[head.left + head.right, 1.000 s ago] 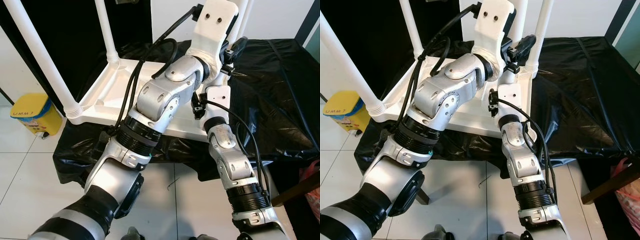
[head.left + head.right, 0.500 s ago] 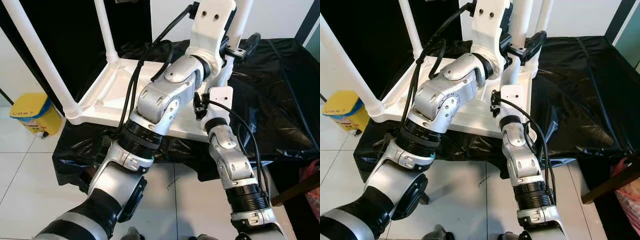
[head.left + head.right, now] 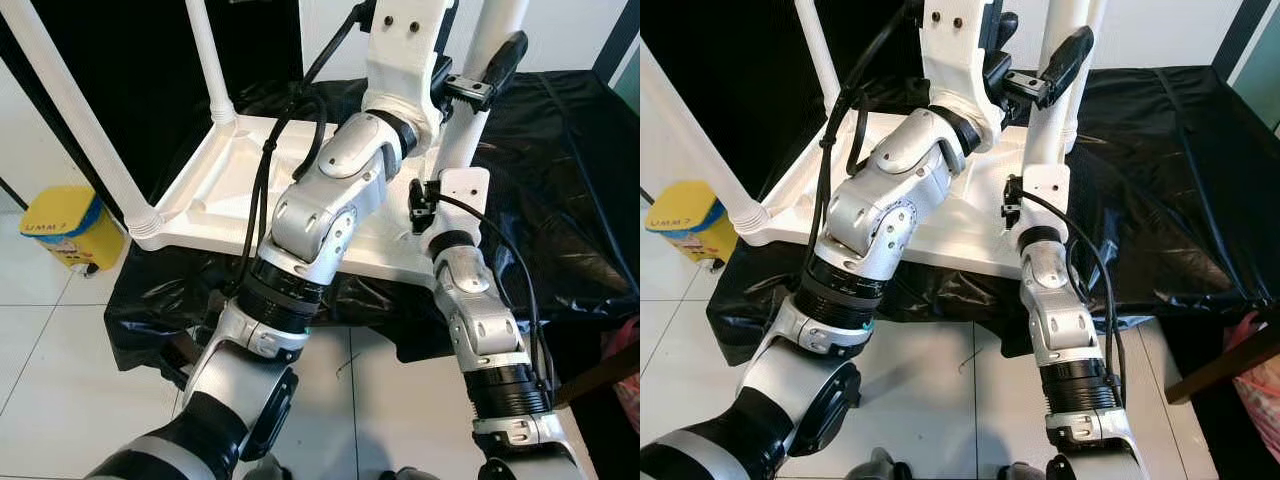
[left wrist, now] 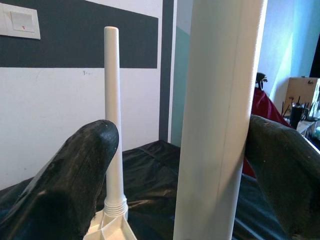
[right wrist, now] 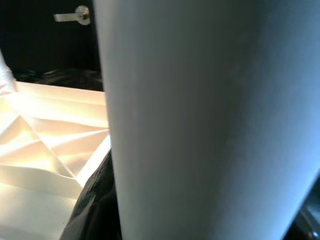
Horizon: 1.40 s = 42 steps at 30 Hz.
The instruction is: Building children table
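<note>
Black sheet (image 3: 560, 190) is covering the support surface, draping toward the tiled floor (image 3: 60, 340). White tabletop (image 3: 230, 190) is lying upside down on the sheet. Yellow bin (image 3: 62, 228) is standing on the floor beside the sheet.

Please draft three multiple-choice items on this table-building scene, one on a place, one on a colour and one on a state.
1. Where does the white tabletop lie?
A. On the black sheet
B. On bare tiles
C. Against the wall

2. What colour is the bin beside the sheet?
A. Red
B. Yellow
C. Green

3. How does the left gripper stand to the white leg?
A. Far from it
B. Below it
C. Fingers on either side of it

Key: 1 A, the upside-down top rests on the sheet; 2 B, its lid and body are yellow; 3 C, the left wrist view shows the leg between both fingers.
</note>
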Motion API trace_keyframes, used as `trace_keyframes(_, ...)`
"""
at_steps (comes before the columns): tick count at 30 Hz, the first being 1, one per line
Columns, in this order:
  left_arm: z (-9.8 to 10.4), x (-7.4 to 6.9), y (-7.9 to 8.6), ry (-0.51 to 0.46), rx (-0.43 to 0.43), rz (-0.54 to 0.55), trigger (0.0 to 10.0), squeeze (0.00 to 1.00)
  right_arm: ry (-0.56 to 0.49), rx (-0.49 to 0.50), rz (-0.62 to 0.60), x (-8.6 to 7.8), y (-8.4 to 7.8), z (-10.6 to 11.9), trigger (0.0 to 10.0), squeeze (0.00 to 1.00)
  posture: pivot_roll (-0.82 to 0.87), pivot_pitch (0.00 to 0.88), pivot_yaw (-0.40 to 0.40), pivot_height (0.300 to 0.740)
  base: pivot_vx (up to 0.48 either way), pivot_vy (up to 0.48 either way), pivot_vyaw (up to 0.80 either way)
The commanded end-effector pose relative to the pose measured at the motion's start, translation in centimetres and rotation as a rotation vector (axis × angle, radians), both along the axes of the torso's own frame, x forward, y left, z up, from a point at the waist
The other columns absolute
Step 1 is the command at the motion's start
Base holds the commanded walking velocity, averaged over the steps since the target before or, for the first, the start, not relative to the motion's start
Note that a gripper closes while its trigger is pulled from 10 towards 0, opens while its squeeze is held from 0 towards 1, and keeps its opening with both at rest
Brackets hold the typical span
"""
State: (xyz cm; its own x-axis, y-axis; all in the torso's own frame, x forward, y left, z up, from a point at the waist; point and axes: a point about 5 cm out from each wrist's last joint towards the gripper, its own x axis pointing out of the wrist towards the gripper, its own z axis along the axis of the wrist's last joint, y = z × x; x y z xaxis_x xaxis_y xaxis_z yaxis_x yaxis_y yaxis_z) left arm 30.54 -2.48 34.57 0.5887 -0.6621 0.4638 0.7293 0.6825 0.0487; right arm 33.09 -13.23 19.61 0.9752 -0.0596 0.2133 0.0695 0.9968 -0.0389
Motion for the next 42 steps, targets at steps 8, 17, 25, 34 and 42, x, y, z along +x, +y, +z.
trace_keyframes(8,-2.6,0.8,3.5,0.037,-0.053,0.112,10.0,0.00,-0.018,0.012,-0.044,-0.4,-1.6,-0.1,10.0,0.00,-0.06,0.077,0.034,0.740,0.000,0.000,0.00)
trace_keyframes(17,-5.1,1.6,6.1,0.031,0.016,0.228,10.0,0.00,0.009,-0.006,-0.046,-0.7,-2.4,-1.4,10.0,0.00,-0.05,0.076,0.033,0.740,0.000,0.000,0.00)
trace_keyframes(25,-7.0,1.4,6.8,0.019,0.084,0.257,10.0,0.00,0.028,-0.003,-0.032,-1.2,-2.7,-2.3,10.0,0.00,-0.04,0.074,0.028,0.740,0.000,0.000,0.00)
trace_keyframes(34,-10.1,0.2,7.1,-0.006,0.207,0.202,10.0,0.00,0.034,-0.001,-0.006,-1.8,-2.6,-3.0,10.0,0.00,-0.05,0.081,0.029,0.740,0.000,0.000,0.00)
trace_keyframes(42,-11.9,-0.6,6.9,0.006,0.262,0.152,10.0,0.00,0.043,0.011,0.023,-2.4,-2.2,-3.8,10.0,0.00,-0.05,0.088,0.035,0.740,0.000,0.000,0.00)
